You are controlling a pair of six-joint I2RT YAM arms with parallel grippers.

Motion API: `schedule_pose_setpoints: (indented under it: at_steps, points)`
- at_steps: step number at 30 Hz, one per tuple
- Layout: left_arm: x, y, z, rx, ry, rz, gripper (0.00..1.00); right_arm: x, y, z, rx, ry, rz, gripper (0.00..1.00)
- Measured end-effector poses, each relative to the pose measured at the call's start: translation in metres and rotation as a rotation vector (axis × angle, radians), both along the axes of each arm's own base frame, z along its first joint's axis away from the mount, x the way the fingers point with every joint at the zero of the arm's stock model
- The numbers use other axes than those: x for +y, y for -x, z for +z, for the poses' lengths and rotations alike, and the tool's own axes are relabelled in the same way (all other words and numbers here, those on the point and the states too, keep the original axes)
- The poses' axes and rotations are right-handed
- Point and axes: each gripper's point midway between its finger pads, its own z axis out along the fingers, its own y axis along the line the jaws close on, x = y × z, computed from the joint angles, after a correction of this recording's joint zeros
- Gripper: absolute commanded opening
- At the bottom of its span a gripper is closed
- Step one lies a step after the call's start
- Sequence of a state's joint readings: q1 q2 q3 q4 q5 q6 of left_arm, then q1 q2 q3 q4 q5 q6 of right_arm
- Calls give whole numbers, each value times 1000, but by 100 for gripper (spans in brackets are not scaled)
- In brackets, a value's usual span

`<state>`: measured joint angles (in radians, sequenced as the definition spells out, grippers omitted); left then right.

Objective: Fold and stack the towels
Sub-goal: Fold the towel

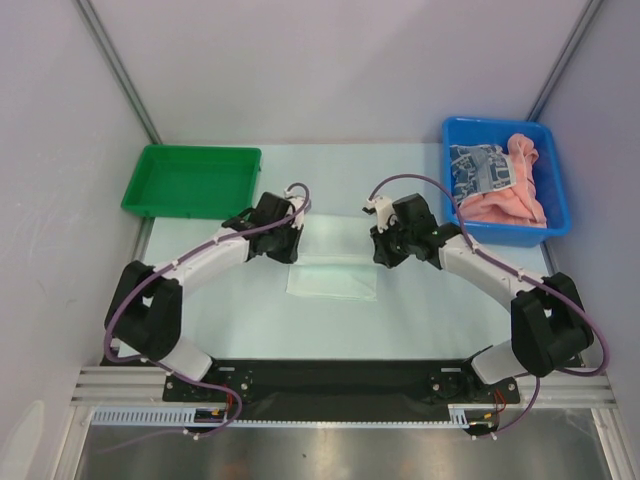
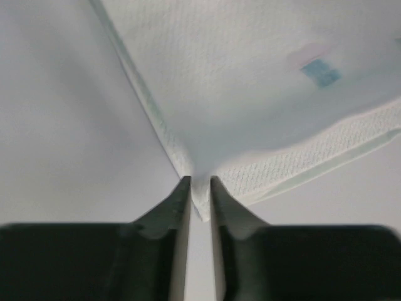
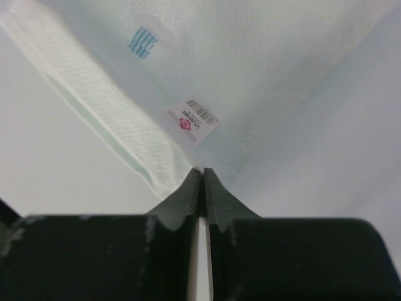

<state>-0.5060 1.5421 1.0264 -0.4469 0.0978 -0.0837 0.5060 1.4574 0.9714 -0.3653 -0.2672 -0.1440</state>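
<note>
A plain white towel lies in the middle of the table, between the two arms. My left gripper is shut on the near left corner of its upper layer; the left wrist view shows the cloth pinched between the fingertips of that gripper. My right gripper is shut on the near right corner of that layer; in the right wrist view the towel, with a small label, runs into the closed tips of that gripper. A folded layer shows under the held edge. More towels, salmon-pink and white with blue-grey pattern, lie in the blue bin.
The blue bin stands at the back right. A green tray stands at the back left, with nothing in it. Grey walls close off the back and both sides.
</note>
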Motion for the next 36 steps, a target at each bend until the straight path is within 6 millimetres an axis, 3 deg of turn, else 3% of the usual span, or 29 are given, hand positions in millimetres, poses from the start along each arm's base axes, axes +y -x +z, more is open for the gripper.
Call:
schedule_pose_setpoints:
  at_steps: [1,3,4,11,17,27,36]
  points:
    - [0,2,-1,6,-4,-1,33,-1,3,-2,17,7,-12,17]
    - [6,7,-4,26,-34,22,48,-8,9,-8,50,37,-37,22]
    - [10,10,-6,35,-47,35,50,-10,13,-11,71,49,-49,26]
    - [25,33,6,61,-12,181,58,-16,42,-16,241,47,-166,30]
    - [5,44,12,96,172,261,57,-23,37,-7,285,-22,-423,31]
    - [-13,34,-17,169,254,355,49,-38,24,-63,370,9,-696,26]
    - [-20,47,-52,237,204,372,45,-49,23,-85,341,34,-769,26]
